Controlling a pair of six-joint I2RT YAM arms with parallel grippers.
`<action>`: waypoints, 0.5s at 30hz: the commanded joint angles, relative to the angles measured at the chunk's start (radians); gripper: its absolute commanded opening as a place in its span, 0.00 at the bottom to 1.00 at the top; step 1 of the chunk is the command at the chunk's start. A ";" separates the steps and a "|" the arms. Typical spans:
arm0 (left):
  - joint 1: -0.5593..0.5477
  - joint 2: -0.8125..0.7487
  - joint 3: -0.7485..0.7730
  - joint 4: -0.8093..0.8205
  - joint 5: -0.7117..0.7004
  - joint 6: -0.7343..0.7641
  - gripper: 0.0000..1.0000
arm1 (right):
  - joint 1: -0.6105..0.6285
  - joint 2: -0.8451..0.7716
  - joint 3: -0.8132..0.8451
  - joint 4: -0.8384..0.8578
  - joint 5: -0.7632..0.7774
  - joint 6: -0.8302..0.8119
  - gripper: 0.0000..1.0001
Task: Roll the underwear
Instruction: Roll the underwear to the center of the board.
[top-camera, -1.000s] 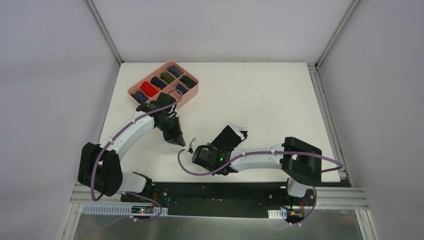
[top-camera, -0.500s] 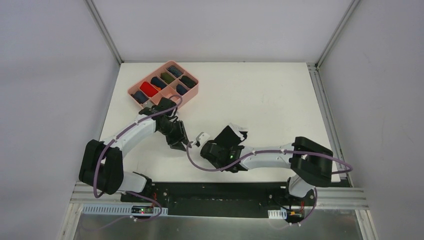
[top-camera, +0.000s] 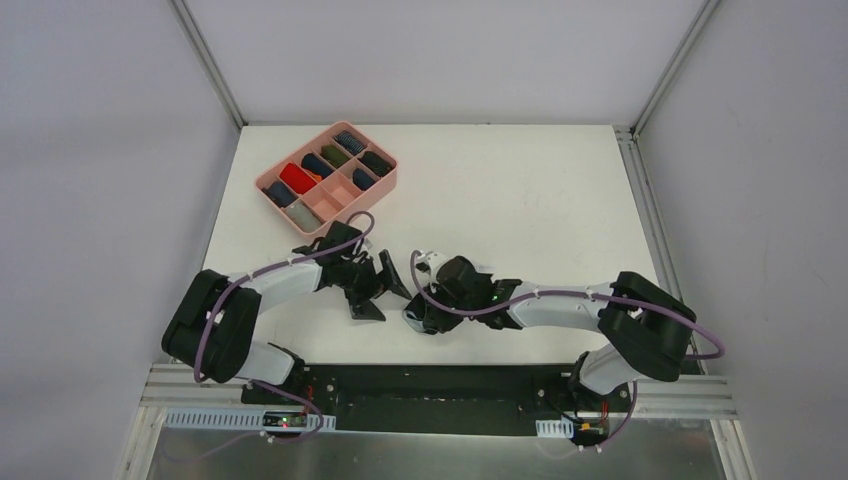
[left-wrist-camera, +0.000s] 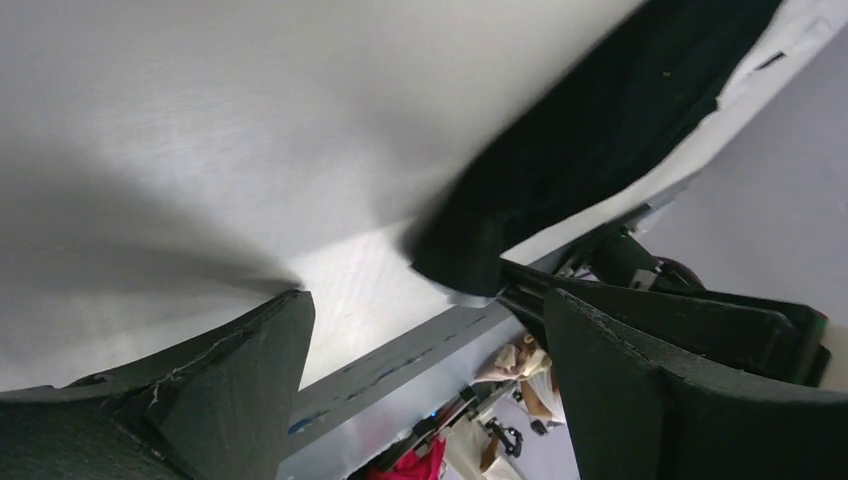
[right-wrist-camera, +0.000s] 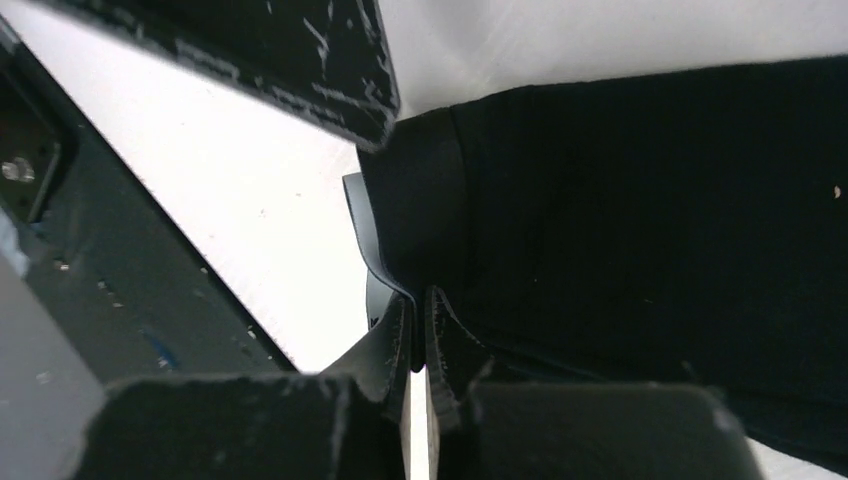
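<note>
from above, the two arms meet on the table (top-camera: 540, 190), on the arm-base side of the pink tray (top-camera: 378, 190) and well clear of it. the left gripper (top-camera: 383, 293) stands with its fingers spread wide. the right gripper (top-camera: 420, 312) is just beside it, on the side away from the tray. the underwear lies under the right wrist here and is mostly hidden.

in the left wrist view, the left gripper (left-wrist-camera: 425, 300) is fully apart and holds nothing. the thick folded end of the black underwear (left-wrist-camera: 600, 140) lies just ahead of the gap, held in the right gripper's tips. that spread probably readies it to take this end or press it while the cloth is turned over. a white strip runs along the cloth's far edge.

in the right wrist view, the right gripper (right-wrist-camera: 420, 315) has its tips pressed together. the underwear's (right-wrist-camera: 650, 200) thin edge curls down into the pinch, so it looks clamped on that edge, likely to lift and start the roll. the cloth is black, finely ribbed and lies smooth, not yet rolled. one left finger (right-wrist-camera: 300, 60) hangs close above.
</note>
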 joint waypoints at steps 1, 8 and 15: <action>-0.068 0.058 -0.031 0.235 0.050 -0.089 0.89 | -0.058 -0.028 -0.057 0.066 -0.184 0.096 0.00; -0.085 0.173 -0.036 0.349 0.100 -0.114 0.86 | -0.103 -0.030 -0.076 0.095 -0.247 0.131 0.00; -0.115 0.210 -0.022 0.356 0.136 -0.102 0.66 | -0.112 -0.022 -0.082 0.095 -0.250 0.137 0.00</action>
